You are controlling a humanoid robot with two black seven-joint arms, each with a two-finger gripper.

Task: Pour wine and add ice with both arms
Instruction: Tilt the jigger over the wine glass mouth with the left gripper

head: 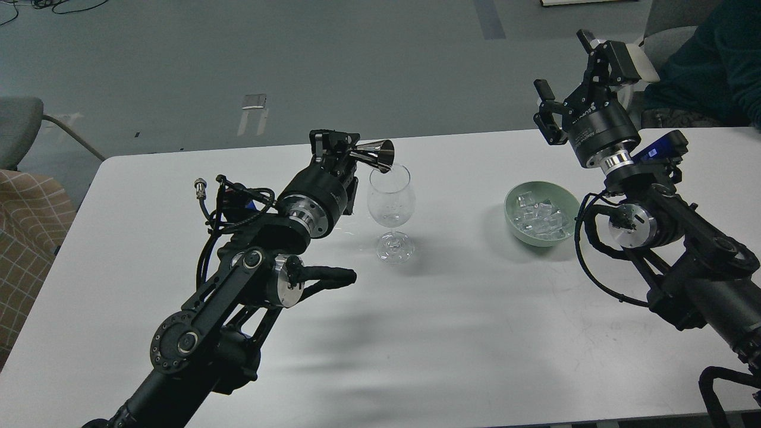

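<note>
Two grippers at work: the left gripper (pixel 348 151) clamps a steel jigger (pixel 376 156), tipped over the wine glass (pixel 390 208) rim; the right gripper (pixel 571 77) hangs spread and empty, far of the bowl (pixel 512 202) of ice (pixel 540 215). A slow, steady tilt should avoid knocking the glass.
</note>
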